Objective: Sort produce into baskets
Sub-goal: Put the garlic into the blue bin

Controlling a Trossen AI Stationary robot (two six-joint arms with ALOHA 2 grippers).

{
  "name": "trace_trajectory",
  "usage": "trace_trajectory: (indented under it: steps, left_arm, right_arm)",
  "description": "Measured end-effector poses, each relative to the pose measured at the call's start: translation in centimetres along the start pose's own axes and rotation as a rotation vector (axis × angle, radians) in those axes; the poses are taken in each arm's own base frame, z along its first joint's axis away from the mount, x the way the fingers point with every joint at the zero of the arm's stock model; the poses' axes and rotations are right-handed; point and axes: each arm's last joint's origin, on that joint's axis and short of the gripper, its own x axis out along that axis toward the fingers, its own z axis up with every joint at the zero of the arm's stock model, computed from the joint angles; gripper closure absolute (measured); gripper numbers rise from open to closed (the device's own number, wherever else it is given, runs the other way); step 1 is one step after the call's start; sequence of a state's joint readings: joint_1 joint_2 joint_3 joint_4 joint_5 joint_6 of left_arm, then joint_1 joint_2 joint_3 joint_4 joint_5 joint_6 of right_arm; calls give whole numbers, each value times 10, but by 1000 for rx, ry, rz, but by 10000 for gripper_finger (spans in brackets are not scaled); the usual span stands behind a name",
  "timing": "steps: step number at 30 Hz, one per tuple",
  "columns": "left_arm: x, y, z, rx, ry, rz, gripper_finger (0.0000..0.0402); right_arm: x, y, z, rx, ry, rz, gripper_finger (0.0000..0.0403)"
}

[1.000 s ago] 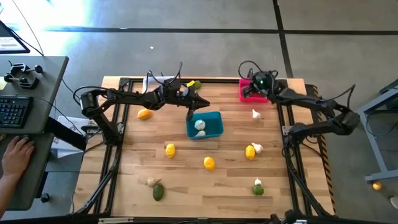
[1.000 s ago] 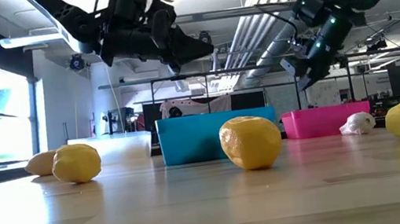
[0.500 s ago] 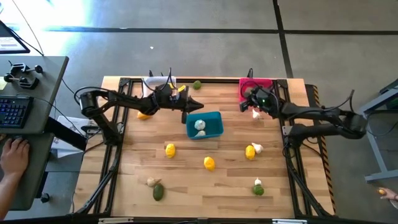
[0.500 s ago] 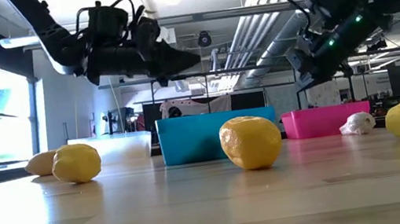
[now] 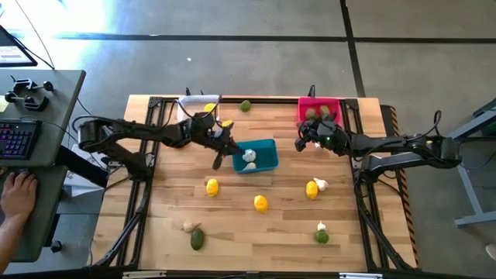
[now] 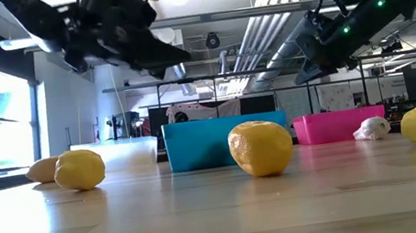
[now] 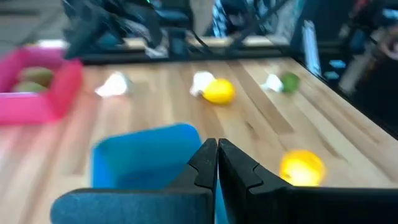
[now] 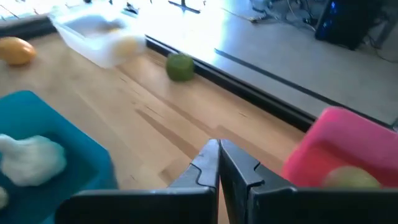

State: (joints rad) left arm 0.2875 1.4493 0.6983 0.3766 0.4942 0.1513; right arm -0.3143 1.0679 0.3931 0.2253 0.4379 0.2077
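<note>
Three baskets on wooden table (image 5: 287, 225); grey floor (image 5: 256, 54).

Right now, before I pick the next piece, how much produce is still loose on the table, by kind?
Lemons: 4
Green fruits: 3
Garlic bulbs: 4
Total: 11 loose
</note>
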Motion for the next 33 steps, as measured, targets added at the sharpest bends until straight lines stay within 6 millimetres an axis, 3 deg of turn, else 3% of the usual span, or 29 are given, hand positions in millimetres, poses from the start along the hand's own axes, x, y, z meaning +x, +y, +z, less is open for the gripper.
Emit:
trace_trajectory:
  steps: [12,25,33]
  left_arm:
    - [-10,-55,0,10,244,-10,393]
    - [-23,-148,12,38,540,33,306]
    - [-35,-185,10,9,630,65,254]
  right_arm:
    - [-9,21,6,-23,-93,112,403]
    - [-22,41,0,-64,-91,224,403]
    - [-26,48,-2,-81,-84,259,403]
